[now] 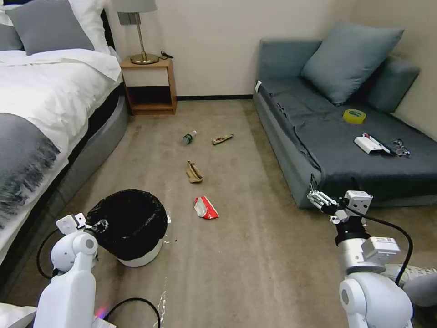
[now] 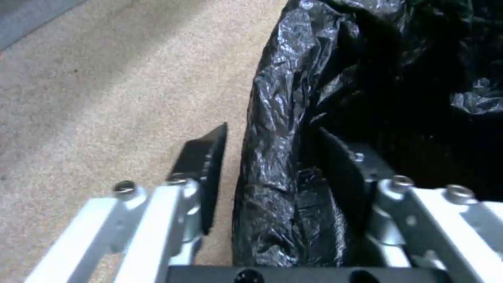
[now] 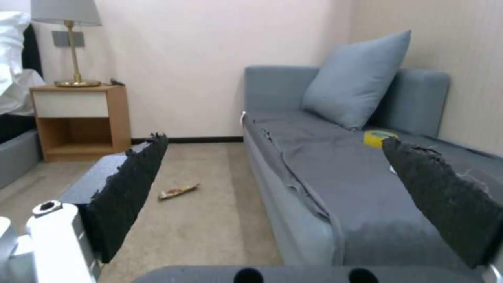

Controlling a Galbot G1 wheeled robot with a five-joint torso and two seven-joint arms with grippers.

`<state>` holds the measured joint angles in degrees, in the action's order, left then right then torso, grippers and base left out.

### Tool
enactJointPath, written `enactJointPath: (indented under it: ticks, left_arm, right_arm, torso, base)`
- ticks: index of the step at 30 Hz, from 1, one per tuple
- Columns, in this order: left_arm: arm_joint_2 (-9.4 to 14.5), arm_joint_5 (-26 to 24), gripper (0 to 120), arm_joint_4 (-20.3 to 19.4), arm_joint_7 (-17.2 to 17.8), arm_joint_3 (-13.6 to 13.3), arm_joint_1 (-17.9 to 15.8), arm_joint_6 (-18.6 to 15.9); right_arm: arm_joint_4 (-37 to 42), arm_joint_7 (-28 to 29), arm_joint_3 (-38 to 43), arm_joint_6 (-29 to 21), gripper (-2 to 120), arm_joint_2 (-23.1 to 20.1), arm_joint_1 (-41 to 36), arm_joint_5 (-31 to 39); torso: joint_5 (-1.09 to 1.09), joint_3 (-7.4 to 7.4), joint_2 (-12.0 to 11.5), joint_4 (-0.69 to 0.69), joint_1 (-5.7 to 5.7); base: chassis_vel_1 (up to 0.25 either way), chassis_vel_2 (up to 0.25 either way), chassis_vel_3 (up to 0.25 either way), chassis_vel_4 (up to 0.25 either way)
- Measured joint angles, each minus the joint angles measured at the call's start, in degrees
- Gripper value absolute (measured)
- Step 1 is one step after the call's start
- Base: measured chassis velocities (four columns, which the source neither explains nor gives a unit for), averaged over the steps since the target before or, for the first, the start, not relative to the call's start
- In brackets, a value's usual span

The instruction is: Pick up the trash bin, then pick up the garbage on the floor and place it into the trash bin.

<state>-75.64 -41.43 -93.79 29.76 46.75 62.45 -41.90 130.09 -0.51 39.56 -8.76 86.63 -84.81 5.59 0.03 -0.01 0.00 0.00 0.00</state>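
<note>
Your left tool [image 2: 272,177] is spread astride the trash bin [image 1: 136,255] rim; pinch firmly, the bag [image 2: 272,118] is slippery. Your right tool [image 3: 283,188] waits spread near the sofa [image 1: 296,159].

No readable text, numbers or brand marks anywhere. The bottle [image 1: 189,136] has a green label and the red-and-white packet [image 1: 205,207] has print, both too small to make out. The snack wrapper [image 3: 178,191] has illegible markings.
</note>
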Motion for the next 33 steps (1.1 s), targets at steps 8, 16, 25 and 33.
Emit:
enactJointPath:
  ticks: [8, 16, 25, 33]
  left_arm:
    - [-0.38, -0.69, 14, -0.10, -0.07, 0.60, 0.72, 0.08]
    - [-0.65, -1.60, 5, -1.13, -0.45, 1.55, 1.39, -0.05]
    - [-1.37, -0.93, 4, -10.00, -0.69, 3.61, 3.83, -0.54]
    - [-2.62, 7.47, 4, -20.48, -5.07, 5.65, 8.28, -0.50]
  right_arm:
    - [0.00, 0.02, -0.03, 0.32, 100, -0.25, -0.08, -0.01]
    - [0.18, 0.12, -0.27, 1.20, 100, -0.37, -0.21, 0.38]
    - [-0.12, 0.06, -0.48, 6.83, 100, -1.06, 0.24, 6.82]
    - [0.24, -0.70, 0.59, 10.27, 100, -2.04, 0.41, 10.15]
  torso:
    - [0.01, -0.01, 0.00, 0.01, 0.00]
    - [-0.06, 0.00, 0.00, -0.01, 0.00]
    - [-0.04, 0.01, 0.00, 0.00, 0.00]
    - [-0.03, 0.01, 0.00, 0.00, 0.00]
  base:
    - [0.000, 0.000, 0.000, 0.000]
    - [0.000, 0.000, 0.000, 0.000]
    - [0.000, 0.000, 0.000, 0.000]
    - [0.000, 0.000, 0.000, 0.000]
